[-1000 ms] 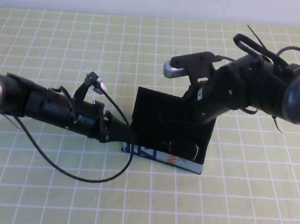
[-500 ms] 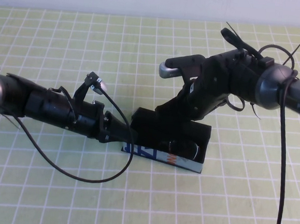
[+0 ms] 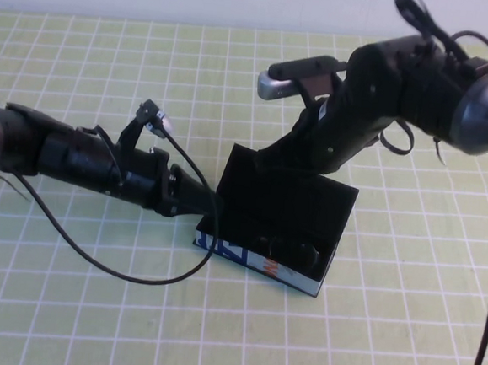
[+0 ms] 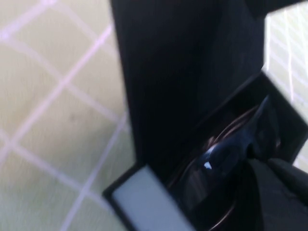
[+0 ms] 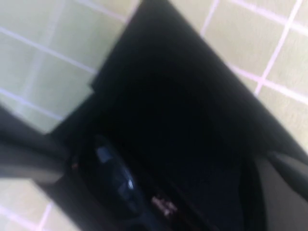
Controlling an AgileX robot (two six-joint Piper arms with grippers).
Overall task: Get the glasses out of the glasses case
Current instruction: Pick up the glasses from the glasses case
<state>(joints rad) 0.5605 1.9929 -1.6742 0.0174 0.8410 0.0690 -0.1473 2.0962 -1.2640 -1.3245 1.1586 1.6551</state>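
Note:
The glasses case (image 3: 259, 261) lies at the table's middle, its light printed front side toward me and its black lid (image 3: 281, 194) raised. The glasses (image 3: 296, 251) lie inside, dark and partly hidden. My left gripper (image 3: 209, 210) is at the case's left end, touching it. My right gripper (image 3: 273, 161) is at the lid's far edge, over the lid's inner side. The left wrist view shows the lid (image 4: 168, 72), the light front side (image 4: 144, 197) and a dark lens (image 4: 224, 151). The right wrist view shows the lid (image 5: 187, 125) and the glasses (image 5: 115, 178) below it.
The table is covered by a green cloth with a white grid (image 3: 109, 70). A black cable (image 3: 119, 270) loops from the left arm over the cloth in front of it. A pale wall runs along the table's far edge.
The lid still stands raised. The case has turned a little, its right end nearer me. The right arm has lifted; the left arm has shifted slightly.

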